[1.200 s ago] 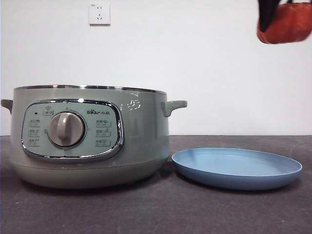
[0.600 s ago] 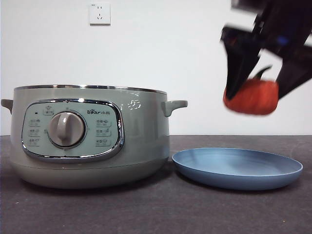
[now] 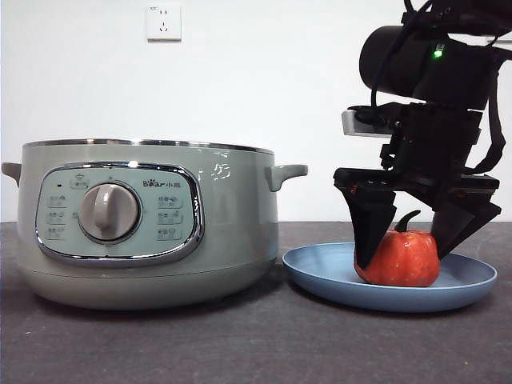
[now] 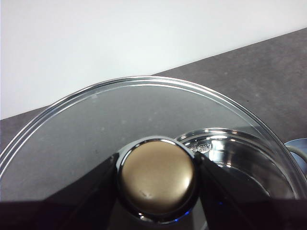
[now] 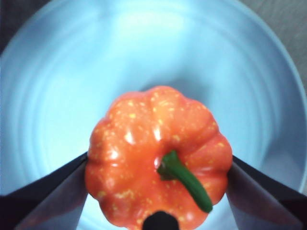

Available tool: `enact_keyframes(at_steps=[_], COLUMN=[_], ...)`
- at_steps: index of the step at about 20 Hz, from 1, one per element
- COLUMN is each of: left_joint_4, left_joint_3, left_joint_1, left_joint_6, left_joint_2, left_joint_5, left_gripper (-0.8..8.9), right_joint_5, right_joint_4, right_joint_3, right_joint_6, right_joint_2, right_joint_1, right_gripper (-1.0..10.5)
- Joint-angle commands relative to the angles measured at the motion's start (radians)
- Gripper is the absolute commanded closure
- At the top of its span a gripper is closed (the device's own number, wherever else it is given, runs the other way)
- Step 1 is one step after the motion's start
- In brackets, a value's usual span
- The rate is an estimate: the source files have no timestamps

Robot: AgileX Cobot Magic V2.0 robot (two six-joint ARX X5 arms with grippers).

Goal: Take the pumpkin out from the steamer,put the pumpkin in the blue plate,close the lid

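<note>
The orange-red pumpkin (image 3: 410,266) sits in the blue plate (image 3: 320,277), to the right of the sage-green steamer (image 3: 232,232), which stands open with no lid on it. My right gripper (image 3: 400,258) comes down from above and is shut on the pumpkin's sides. The right wrist view shows the pumpkin (image 5: 153,143) with its green stem, between the jaws, over the plate (image 5: 144,48). My left gripper (image 4: 157,178) is shut on the knob of the glass lid (image 4: 96,124). The steamer's chrome inside (image 4: 240,158) shows through the glass. The lid is out of the front view.
A white wall socket (image 3: 163,22) is high on the back wall. The dark table (image 3: 256,344) runs in front of the steamer and the plate. A bit of the plate's rim (image 4: 298,145) shows in the left wrist view.
My right gripper has come down from the top right with the pumpkin, which now rests in the blue plate. The steamer and the plate have not moved.
</note>
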Motion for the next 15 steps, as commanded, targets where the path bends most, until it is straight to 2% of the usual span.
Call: enact_keyframes(at_steps=[1,3,8,13,15], left_joint_4=[0.056,0.056,0.056,0.058,0.057], left_joint_3=[0.005,0.005,0.005,0.005,0.005], left_joint_1=[-0.002,-0.002,-0.002,-0.002,-0.002], left_joint_6=[0.001,0.001,0.001,-0.006,-0.006], left_joint_2=[-0.01,-0.01,-0.01,0.008,0.041], left_joint_5=[-0.003,-0.003,-0.002,0.08,0.083], left_gripper=[8.22,8.22,8.22,8.22,8.22], right_joint_5=[-0.019,-0.019,-0.019,-0.018,-0.017], right_joint_4=[0.0,-0.003,-0.003,-0.003,-0.003], right_joint_3=[-0.011,-0.011,-0.011,-0.011,-0.011], right_joint_6=[-0.002,-0.001,0.001,0.002,0.002], right_joint_2=[0.011,0.011,0.0,-0.111,-0.184], right_joint_1=[0.004,0.003,0.003,0.002,0.002], right_gripper=[4.4,4.1,4.1,4.1,4.1])
